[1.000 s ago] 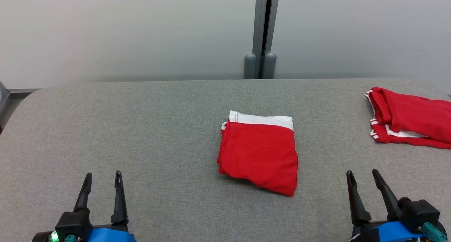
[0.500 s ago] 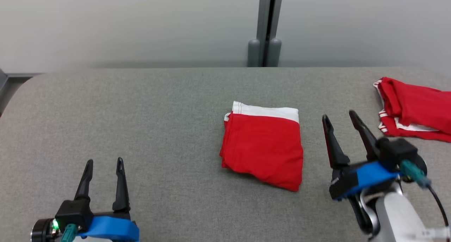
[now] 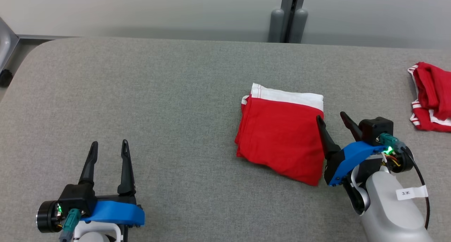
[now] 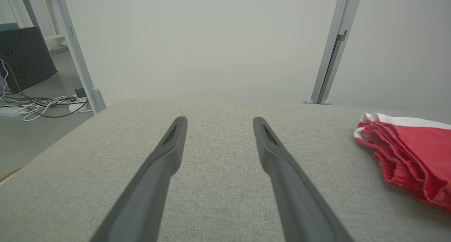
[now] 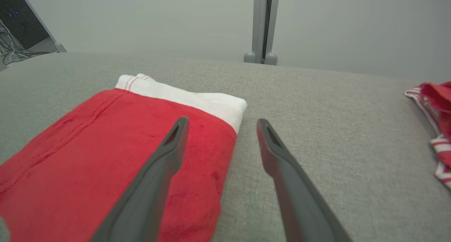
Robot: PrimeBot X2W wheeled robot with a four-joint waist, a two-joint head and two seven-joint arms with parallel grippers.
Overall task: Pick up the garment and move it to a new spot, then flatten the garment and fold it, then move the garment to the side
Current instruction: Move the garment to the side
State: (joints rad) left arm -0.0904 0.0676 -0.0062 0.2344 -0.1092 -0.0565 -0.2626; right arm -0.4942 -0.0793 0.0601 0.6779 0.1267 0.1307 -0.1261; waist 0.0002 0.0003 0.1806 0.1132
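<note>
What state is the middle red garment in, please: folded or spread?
Folded: the middle red garment is a compact rectangle with stacked layers along its edge.

So the worktop (image 3: 158, 94) is a big grey slab covered in woven fabric, with rounded corners on the far side. Two things on it. Roughly in the middle, a bit to the right, there's a red garment (image 3: 278, 136) folded into a neat-ish rectangle. It's lying flat, with a white band along its far edge and layered folds showing on its left side. Well apart from it, out at the right edge, sits a second red bundle (image 3: 431, 97) with white stripes, looser and more rumpled.
</note>
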